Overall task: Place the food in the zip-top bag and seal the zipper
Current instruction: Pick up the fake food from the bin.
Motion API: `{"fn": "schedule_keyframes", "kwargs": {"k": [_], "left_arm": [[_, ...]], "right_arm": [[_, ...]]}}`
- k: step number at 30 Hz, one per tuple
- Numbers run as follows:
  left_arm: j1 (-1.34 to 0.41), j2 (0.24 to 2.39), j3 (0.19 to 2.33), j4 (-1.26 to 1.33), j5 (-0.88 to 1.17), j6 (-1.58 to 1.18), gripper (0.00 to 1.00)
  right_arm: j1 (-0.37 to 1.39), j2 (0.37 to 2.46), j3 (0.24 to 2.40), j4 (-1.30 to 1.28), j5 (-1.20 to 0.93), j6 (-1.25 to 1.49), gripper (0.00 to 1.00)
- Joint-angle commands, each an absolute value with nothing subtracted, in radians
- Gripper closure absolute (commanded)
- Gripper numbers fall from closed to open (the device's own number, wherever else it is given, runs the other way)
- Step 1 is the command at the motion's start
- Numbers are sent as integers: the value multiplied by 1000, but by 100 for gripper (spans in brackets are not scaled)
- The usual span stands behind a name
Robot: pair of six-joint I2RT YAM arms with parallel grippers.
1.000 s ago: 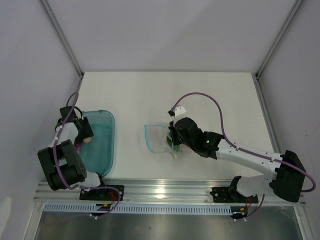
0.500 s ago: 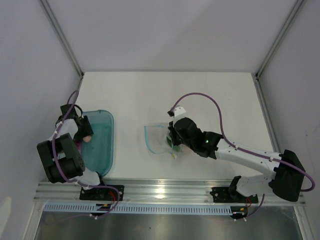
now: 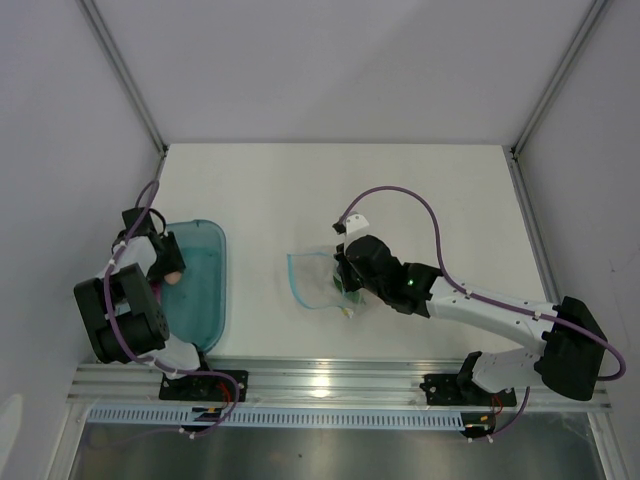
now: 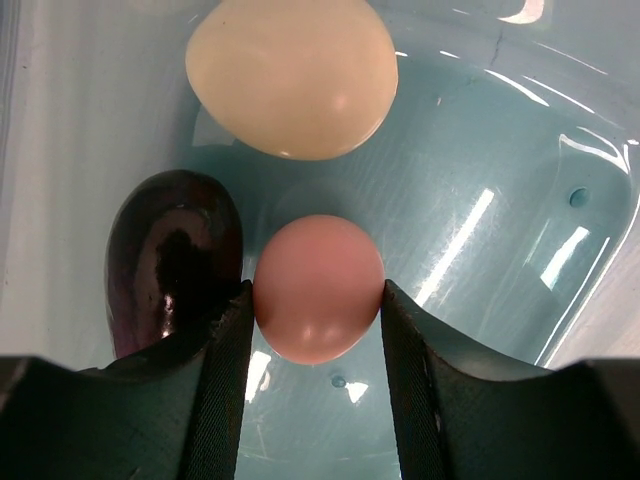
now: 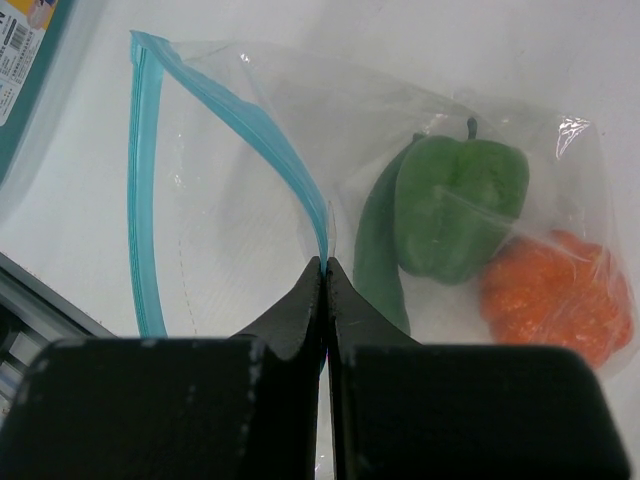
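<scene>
Clamping the pink egg inside the teal tray, the left gripper sits beside the eggplant and the cream egg. The right gripper pinches the zipper of the zip-top bag on the bench; the pepper, pod and orange fruit lie inside.

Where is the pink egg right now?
In the left wrist view, the pink egg sits between the fingers of the left hand, inside the teal tray, with the purple eggplant just to its left and the cream egg beyond it.
</scene>
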State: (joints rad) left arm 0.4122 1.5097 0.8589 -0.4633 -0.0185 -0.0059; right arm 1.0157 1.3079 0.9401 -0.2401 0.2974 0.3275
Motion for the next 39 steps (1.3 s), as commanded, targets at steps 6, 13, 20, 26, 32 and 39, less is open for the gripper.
{"fn": "schedule_keyframes", "kwargs": {"k": [6,13,20,26,32,39], "left_arm": [[394,1506,887,-448,-32,17,74],[351,1393,864,-479,-46,-34,89],[318,1283,859,-535,-43,-84,99],[305,1126,827,-557,70,-188,100],[281,961,824,-574,237,-262,99],[201,780,801,-568,366,-299,99]], "right_arm": [[1011,1301,973,-216,301,319,100],[1011,1296,983,-222,298,325,100],[1012,1284,1009,-271,275,341,100],[1009,1292,1071,-359,279,351,100],[1009,1295,1120,-437,268,387,100],[1009,1301,1164,-564,319,455,100]]}}
